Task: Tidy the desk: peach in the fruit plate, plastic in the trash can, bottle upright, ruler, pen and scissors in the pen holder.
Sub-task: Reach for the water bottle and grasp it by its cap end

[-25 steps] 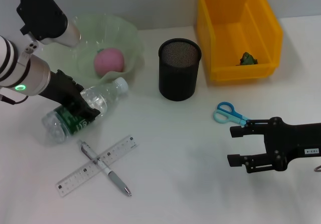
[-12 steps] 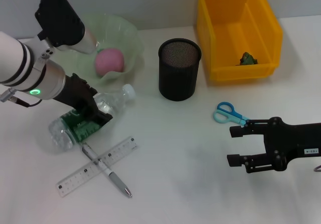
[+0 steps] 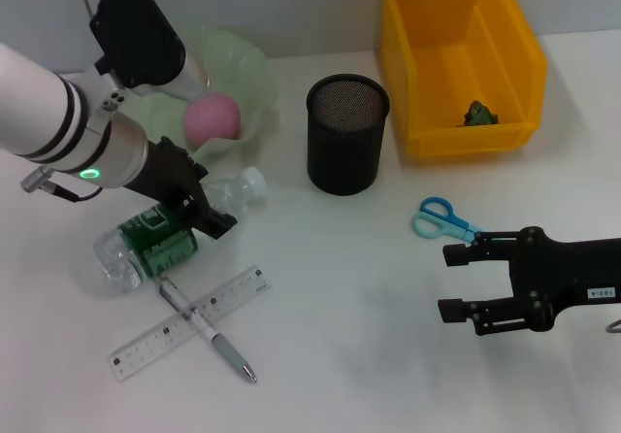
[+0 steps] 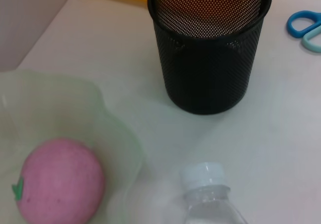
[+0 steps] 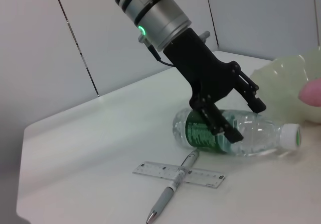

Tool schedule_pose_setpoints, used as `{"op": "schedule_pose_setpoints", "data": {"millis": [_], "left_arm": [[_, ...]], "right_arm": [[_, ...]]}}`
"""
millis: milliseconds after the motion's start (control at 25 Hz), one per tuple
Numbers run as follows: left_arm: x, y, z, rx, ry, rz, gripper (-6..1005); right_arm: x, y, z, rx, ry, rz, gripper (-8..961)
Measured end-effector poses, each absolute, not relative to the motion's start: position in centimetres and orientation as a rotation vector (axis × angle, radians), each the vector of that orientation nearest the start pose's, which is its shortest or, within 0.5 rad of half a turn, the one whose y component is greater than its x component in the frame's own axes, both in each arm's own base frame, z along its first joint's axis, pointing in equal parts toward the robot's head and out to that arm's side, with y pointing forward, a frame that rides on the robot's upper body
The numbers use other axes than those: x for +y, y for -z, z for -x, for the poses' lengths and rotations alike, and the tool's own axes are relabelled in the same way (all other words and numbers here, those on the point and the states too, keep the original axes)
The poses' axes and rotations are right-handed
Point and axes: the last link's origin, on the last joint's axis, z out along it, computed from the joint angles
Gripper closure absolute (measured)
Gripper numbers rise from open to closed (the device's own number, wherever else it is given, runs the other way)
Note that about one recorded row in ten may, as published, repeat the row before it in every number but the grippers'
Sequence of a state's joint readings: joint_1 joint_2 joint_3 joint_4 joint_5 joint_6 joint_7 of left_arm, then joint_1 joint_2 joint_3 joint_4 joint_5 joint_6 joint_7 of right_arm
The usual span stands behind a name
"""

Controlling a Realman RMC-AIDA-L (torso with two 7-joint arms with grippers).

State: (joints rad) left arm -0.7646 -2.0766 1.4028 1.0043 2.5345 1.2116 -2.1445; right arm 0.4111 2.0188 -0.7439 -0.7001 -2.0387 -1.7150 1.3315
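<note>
The clear bottle (image 3: 155,247) with a green label lies on its side, cap (image 4: 203,176) pointing at the pen holder (image 3: 347,134). My left gripper (image 3: 206,202) is open and straddles the bottle's shoulder, one finger on each side, as the right wrist view shows for the left gripper (image 5: 245,118). The pink peach (image 3: 212,117) sits in the pale green fruit plate (image 3: 250,69). The pen (image 3: 206,331) lies across the ruler (image 3: 146,344) in front of the bottle. Blue scissors (image 3: 439,219) lie just beyond my open right gripper (image 3: 454,282). A green plastic scrap (image 3: 477,113) rests in the yellow trash can (image 3: 524,59).
The black mesh pen holder stands between the plate and the yellow bin. Bare table lies between the ruler and my right gripper. The table's edge (image 5: 30,133) runs behind the bottle in the right wrist view.
My left arm swung right and its gripper slid along the bottle from the label to the shoulder. The bottle shifted slightly right and nearer. The right arm stayed still.
</note>
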Motion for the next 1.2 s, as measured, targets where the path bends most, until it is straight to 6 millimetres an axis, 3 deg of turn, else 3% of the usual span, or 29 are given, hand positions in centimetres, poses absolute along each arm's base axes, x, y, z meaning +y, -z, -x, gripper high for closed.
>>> {"op": "schedule_pose_setpoints", "data": {"millis": [1200], "left_arm": [[41.4,6.9,16.6,-0.334,-0.352,2.698,284]], "right_arm": [[28.6,-2.0,-29.6,0.595,-0.603,2.849,186]]}}
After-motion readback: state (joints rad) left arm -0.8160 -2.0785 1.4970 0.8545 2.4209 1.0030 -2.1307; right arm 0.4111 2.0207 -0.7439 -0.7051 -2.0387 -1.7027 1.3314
